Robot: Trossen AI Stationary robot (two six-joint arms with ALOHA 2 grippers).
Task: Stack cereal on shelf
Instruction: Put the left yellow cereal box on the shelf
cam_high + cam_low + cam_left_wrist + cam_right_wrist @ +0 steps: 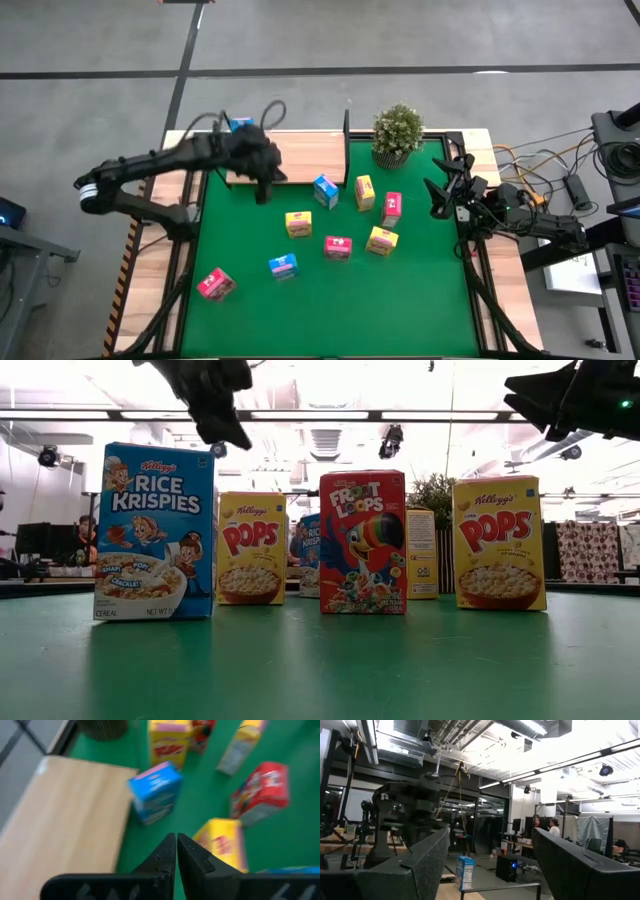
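Left gripper (266, 192): clenched empty, hovering over the front edge of the light wooden plank shelf with black end frames (300, 157), one small blue cereal box (240, 124) standing on its far left end. Mid green mat (330, 300): eight toy cereal boxes scattered, among them pink-red box (215, 285), blue box (325, 190), yellow box (381, 241). Potted green plant (397, 133) at shelf's right end. Right gripper (437, 197): released wide, raised at mat's right edge.

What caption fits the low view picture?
Cereal boxes stand on the green mat: Rice Krispies, Froot Loops, Pops.
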